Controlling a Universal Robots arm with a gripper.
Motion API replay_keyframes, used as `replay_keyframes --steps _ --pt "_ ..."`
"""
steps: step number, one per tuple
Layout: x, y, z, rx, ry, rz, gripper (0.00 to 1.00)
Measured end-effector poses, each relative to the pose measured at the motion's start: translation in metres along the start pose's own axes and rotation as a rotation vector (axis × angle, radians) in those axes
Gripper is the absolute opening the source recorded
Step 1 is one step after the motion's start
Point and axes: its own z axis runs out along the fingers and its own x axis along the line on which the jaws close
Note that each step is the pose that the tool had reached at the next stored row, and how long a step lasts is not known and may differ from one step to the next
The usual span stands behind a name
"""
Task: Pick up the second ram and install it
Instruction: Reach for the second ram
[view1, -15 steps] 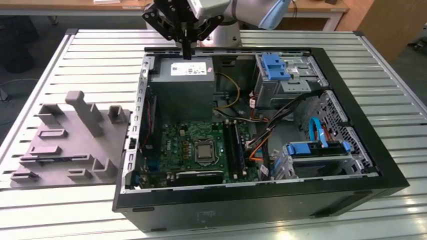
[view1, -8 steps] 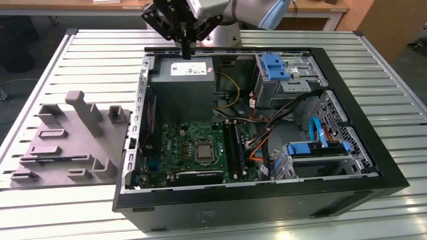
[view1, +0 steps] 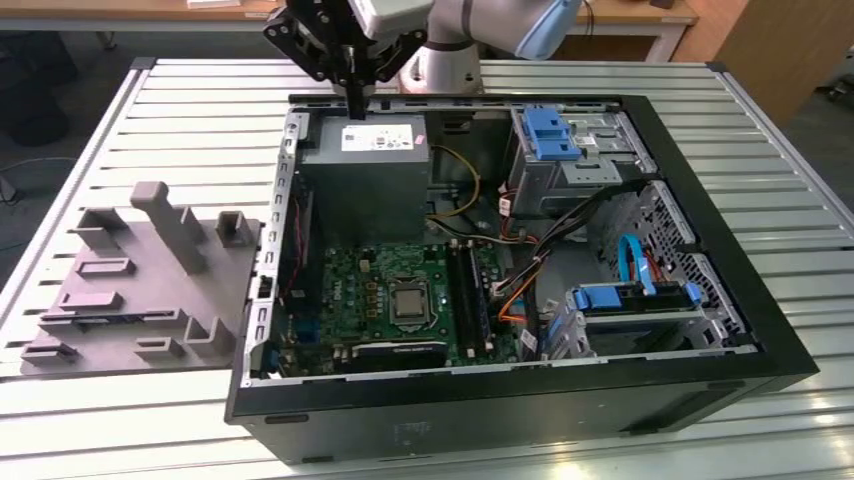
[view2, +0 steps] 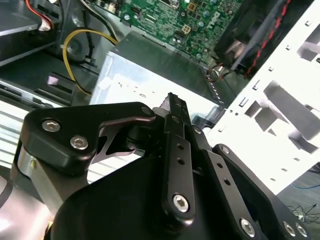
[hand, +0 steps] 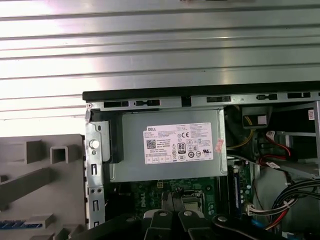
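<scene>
On slatted metal table (view1: 200, 120), found open black computer case (view1: 534, 420) lying on its side. Saw grey moulded fixture (view1: 147, 270) just beside it, on the exterior view's left. Noted grey power supply (view1: 360, 180) inside, next to green motherboard (view1: 387, 290). Spotted gripper (view1: 355, 110) hovering over power supply's outer edge, jaws pressed narrow together, holding nothing. Located second ram (view1: 114, 318) lying flat in fixture, well apart from gripper.
</scene>
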Motion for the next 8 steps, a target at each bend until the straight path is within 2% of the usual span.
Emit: replay_keyframes --steps 8 --pt "0.0211 -0.0016 -0.0004 -0.0001 -0.0006 0.000 0.11"
